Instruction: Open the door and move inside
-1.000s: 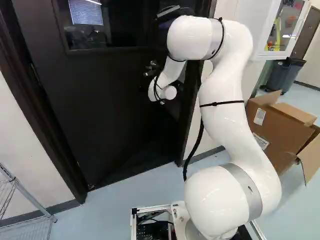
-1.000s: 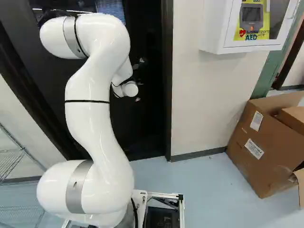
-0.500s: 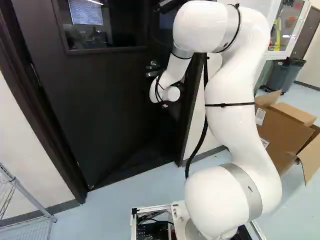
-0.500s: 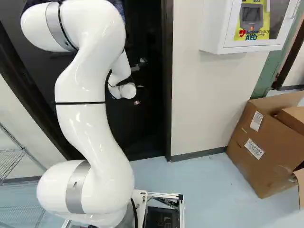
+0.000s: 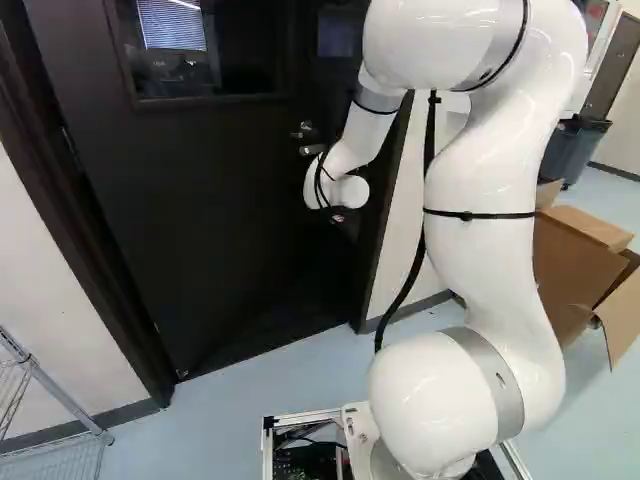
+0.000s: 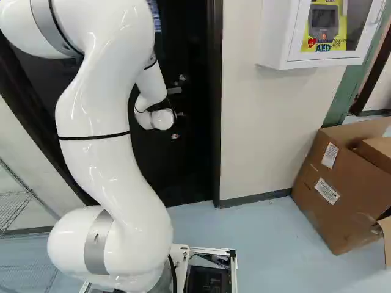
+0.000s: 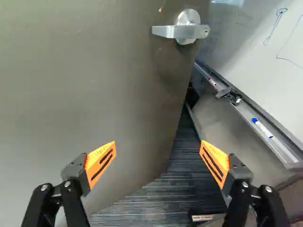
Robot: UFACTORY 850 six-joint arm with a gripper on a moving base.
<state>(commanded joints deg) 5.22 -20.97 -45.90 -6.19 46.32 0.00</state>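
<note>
Standing partly open, the door (image 5: 200, 220) leans away from the base (image 6: 233, 268) into the far room, its free edge clear of the frame (image 6: 215, 122) on the right. So the unlatching looks done, and the opening well begun. What is left, I judge, is to widen the gap and bring the base through, for it stands on the near side, on the blue floor (image 6: 256, 238).

The jaws are spread wide and grasp nothing. Their wrist is at the door's right side, low by the handle (image 7: 187, 29), which lies ahead of the jaws and well apart from them. Past the door's edge the wrist view shows dark carpet (image 7: 151, 203) and a whiteboard (image 7: 274, 52), with a tray (image 7: 265, 132) of markers running along under it. That is the far room, seen through the gap.

The next move likely calls for pushing on the door's face near its free edge, no grip on the handle needed, and then driving forward as the way widens. If the door has a closer, it may swing back once the push stops. The arm (image 5: 480, 290) is broad, and could catch the frame if the base goes in too soon.
</note>
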